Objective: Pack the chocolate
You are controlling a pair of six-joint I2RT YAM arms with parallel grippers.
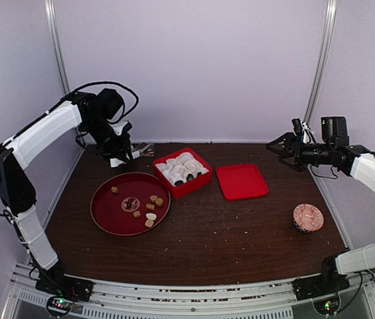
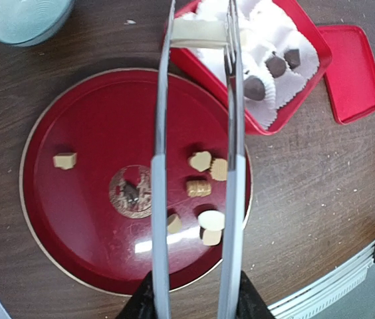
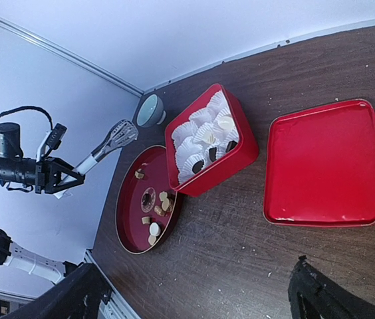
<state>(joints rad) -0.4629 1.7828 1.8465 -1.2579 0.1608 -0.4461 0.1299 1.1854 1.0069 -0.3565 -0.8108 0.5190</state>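
A chocolate (image 2: pixel 199 31) is held in tongs (image 2: pixel 159 166) pinched by the left claw (image 1: pixel 117 151); loosened early, it could be dropped beside the box (image 2: pixel 322 60). The right claw (image 1: pixel 277 149) is spread.

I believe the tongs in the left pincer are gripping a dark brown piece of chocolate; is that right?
Not quite: the piece of chocolate between the tips of the tongs is cream-white, not dark brown, as the left wrist view shows. The left pincer does hold the tongs.

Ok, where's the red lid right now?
In the top view, the red lid lies flat right of centre, just right of the red box and not touching it.
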